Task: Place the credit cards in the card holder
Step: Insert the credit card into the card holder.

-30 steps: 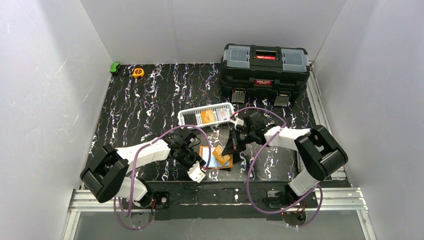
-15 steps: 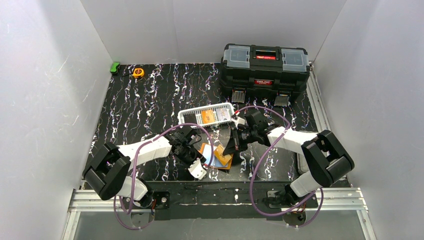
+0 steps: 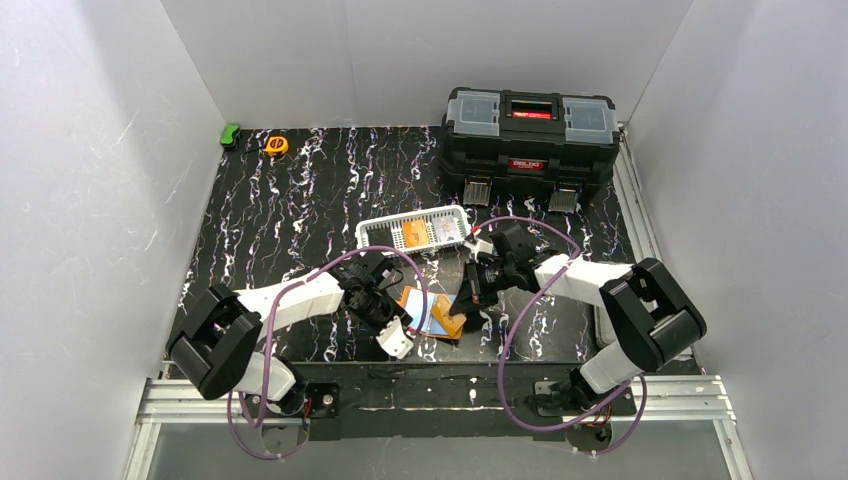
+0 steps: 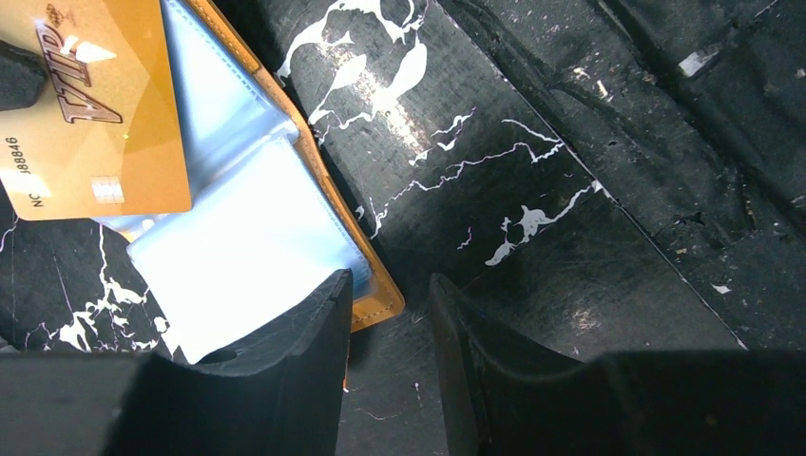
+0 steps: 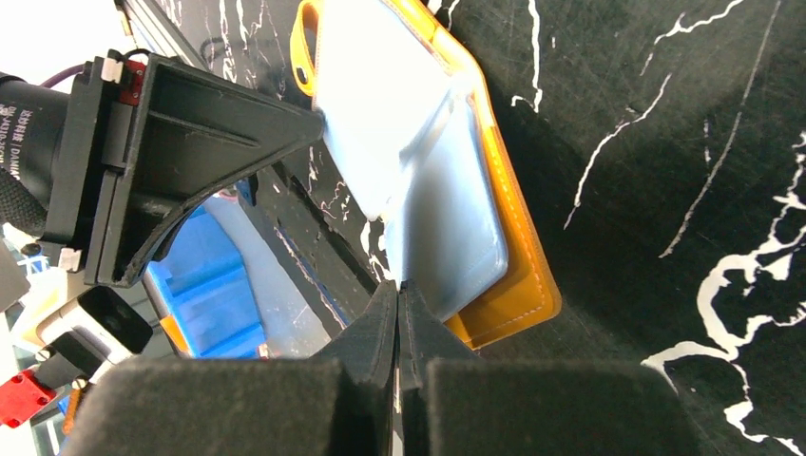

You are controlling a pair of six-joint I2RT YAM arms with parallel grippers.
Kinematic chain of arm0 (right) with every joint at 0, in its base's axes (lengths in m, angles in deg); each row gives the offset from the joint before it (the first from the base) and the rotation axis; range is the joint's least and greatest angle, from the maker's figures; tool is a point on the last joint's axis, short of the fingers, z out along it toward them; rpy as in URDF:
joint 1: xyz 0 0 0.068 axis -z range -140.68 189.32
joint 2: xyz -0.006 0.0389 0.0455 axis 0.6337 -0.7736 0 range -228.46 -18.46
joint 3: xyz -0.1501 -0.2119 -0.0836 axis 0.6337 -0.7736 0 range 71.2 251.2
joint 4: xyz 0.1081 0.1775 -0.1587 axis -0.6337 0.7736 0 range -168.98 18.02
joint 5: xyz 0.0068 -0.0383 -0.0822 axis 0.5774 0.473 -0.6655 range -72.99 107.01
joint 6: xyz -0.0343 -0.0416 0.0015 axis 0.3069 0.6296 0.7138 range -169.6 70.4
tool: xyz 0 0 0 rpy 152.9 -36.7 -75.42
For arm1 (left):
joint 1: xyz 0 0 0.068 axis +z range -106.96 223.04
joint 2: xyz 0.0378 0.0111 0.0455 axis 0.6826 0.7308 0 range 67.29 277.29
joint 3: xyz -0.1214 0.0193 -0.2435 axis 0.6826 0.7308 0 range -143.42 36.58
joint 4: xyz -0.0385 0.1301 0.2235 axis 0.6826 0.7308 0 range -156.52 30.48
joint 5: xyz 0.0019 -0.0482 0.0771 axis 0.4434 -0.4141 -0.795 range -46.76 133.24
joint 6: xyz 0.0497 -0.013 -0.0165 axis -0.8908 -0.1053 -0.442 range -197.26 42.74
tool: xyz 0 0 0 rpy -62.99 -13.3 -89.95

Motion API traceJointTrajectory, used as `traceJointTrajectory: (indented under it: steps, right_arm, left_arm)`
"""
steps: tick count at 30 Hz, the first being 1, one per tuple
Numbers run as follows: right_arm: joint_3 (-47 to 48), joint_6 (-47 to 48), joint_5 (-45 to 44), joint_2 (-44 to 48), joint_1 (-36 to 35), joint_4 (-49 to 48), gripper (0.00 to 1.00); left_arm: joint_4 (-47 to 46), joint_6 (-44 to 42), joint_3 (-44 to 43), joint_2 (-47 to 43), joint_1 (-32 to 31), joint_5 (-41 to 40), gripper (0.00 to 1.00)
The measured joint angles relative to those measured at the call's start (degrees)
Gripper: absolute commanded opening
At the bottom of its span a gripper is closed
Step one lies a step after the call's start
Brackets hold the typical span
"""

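Note:
The orange card holder [image 3: 428, 322] lies open near the table's front edge, its pale blue pockets [image 4: 247, 237] facing up. My right gripper [image 3: 463, 302] is shut on one edge of an orange credit card [image 4: 90, 114], which slants over the pockets. In the right wrist view the shut jaws [image 5: 399, 290] meet at the corner of a pocket [image 5: 456, 228]. My left gripper [image 4: 390, 285] is open. Its left finger [image 4: 285, 361] rests on the holder's near pocket, and bare table shows between the jaws. More credit cards [image 3: 428, 232] lie in the white basket.
The white slotted basket [image 3: 378, 236] sits just behind the holder. A black toolbox [image 3: 528, 125] stands at the back right. A yellow tape measure [image 3: 277, 145] and a small green object [image 3: 231, 134] lie at the back left corner.
My right arm has shifted slightly to the right while holding the orange card. My left gripper has narrowed a little beside the holder. Almost nothing moved in the last half second.

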Motion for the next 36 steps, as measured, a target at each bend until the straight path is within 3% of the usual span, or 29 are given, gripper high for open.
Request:
traceJointTrajectory:
  steps: [36]
  right_arm:
    - [4.79, -2.93, 0.11, -8.52, -0.15, -2.23, 0.01]
  left_arm:
    - [2.10, 1.03, -0.13, 0.00, -0.94, 1.66, 0.35]
